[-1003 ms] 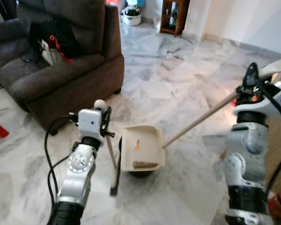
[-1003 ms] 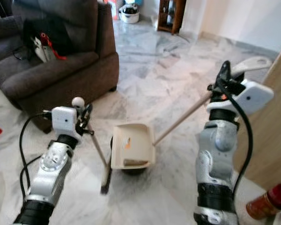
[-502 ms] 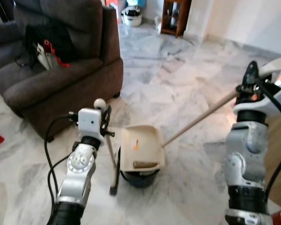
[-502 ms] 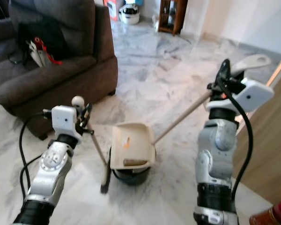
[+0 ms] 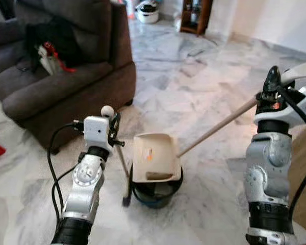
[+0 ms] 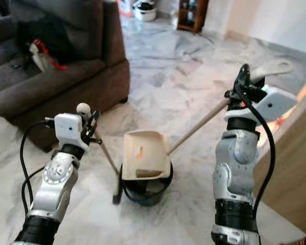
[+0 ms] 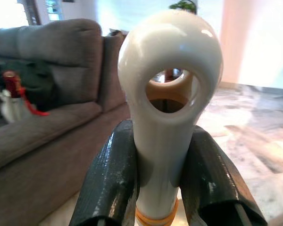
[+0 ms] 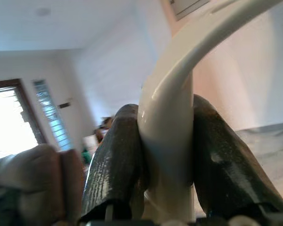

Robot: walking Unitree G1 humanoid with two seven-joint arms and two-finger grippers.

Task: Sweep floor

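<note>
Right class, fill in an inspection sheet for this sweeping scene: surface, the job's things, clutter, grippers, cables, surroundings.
Surface: grey-veined marble floor, glossy.
Job's things: cream dustpan tilted over a dark bin, a brownish piece of debris lying in the pan; broom upright beside the bin, its head on the floor.
Clutter: black bag with red and white items on the sofa seat.
Grippers: left gripper shut on the broom's looped handle top; right gripper shut on the dustpan's long handle.
Cables: black cables looping along both forearms.
Surroundings: dark grey sofa, wooden cabinet, white pot-like object at the far end.
</note>
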